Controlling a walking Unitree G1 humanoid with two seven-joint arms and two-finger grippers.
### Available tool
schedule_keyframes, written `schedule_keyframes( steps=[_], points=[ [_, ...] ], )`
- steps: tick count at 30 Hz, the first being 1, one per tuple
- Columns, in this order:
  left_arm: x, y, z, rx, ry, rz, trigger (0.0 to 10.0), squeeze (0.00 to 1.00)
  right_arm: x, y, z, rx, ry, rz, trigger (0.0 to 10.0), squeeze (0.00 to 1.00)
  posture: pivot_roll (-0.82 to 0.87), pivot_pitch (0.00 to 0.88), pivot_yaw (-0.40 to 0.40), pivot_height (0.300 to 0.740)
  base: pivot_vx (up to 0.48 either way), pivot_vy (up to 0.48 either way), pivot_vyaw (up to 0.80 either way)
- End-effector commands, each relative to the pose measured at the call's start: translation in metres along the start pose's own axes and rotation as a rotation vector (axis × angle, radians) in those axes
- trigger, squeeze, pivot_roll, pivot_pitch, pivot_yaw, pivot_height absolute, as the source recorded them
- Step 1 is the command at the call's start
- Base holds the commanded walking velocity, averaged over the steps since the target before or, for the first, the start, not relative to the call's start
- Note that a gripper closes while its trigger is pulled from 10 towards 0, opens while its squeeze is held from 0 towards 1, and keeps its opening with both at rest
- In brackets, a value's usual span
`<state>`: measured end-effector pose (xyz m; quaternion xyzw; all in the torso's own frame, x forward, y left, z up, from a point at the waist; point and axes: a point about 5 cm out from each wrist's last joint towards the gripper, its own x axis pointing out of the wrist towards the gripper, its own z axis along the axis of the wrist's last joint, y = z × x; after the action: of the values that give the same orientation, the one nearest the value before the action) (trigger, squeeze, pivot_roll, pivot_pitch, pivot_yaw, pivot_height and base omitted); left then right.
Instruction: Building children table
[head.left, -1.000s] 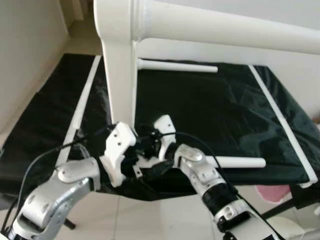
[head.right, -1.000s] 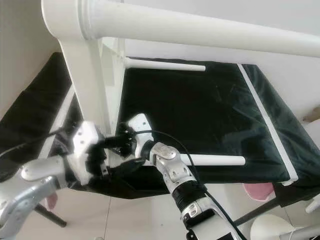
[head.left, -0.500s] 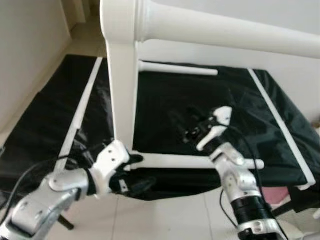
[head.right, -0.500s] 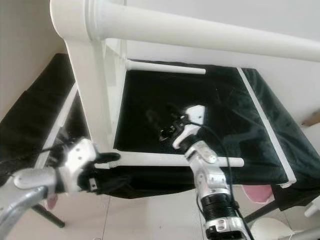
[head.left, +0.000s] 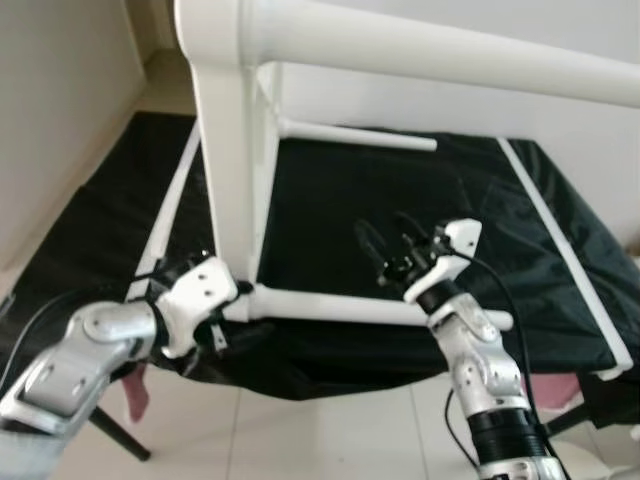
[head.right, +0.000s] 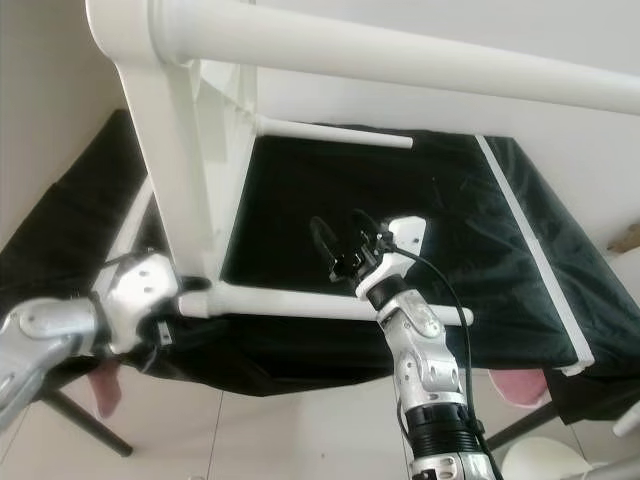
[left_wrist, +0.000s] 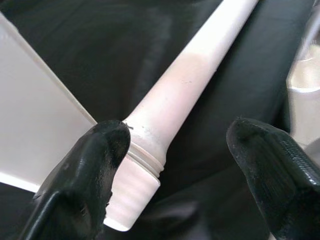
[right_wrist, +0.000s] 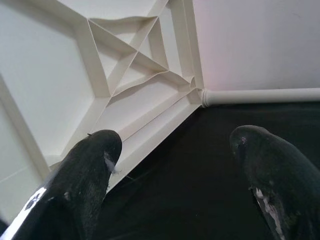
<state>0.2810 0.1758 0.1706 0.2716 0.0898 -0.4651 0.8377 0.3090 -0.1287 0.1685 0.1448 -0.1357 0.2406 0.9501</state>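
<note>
The left gripper (left_wrist: 175, 165) has its jaws apart, short of the collared end of the near leg (head.left: 350, 306), with neither finger (left_wrist: 82, 170) touching the leg. In the left eye view this gripper (head.left: 232, 305) sits at lower left, close to where the leg meets the tabletop's (head.left: 228, 170) bottom corner.

The right gripper (right_wrist: 175, 170) also has its jaws apart and holds nothing. It hangs over the black sheet (head.left: 380, 215), fingers pointed toward the tabletop's ribbed underside (right_wrist: 90, 65) and the far leg (right_wrist: 260, 95). In the left eye view it (head.left: 388, 245) is at centre right, above the near leg's outer half and not touching it.

The table is a white plastic one, tipped on its edge. The tabletop stands upright at upper left of the eye views, seen almost edge-on. Three legs stick out from it to the right: the near leg lies low across the middle of the frame along the sheet's front edge, the far leg (head.left: 355, 135) runs across the upper middle, and the top leg (head.left: 450, 55) crosses the upper edge of the frame, large and close to the camera.

The sheet covers a low stand with white stripes (head.left: 560, 230) down its sides. Pale floor tiles (head.left: 330, 440) fill the lower frame, and a pink thing (head.left: 550, 385) shows at lower right under the sheet's edge.
</note>
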Motion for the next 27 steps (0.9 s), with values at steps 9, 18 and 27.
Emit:
schedule_keyframes(
  steps=[9, 18, 27],
  points=[
    [0.002, 0.016, 0.007, 0.032, -0.043, 0.068, 10.0, 0.00, -0.001, -0.004, 0.005, -0.002, -0.008, -0.032, 10.0, 0.00, 0.03, 0.039, -0.026, 0.740, 0.000, 0.000, 0.00],
    [0.016, -0.010, 0.035, -0.163, -0.310, -0.040, 10.0, 0.00, -0.003, -0.015, 0.003, -0.118, 0.088, -0.159, 10.0, 0.00, 0.01, 0.045, -0.024, 0.740, 0.000, 0.000, 0.00],
    [0.028, -0.029, 0.051, -0.282, -0.436, -0.083, 10.0, 0.00, -0.004, -0.023, 0.003, -0.138, 0.110, -0.254, 10.0, 0.00, 0.01, 0.054, -0.037, 0.740, 0.000, 0.000, 0.00]
  ],
)
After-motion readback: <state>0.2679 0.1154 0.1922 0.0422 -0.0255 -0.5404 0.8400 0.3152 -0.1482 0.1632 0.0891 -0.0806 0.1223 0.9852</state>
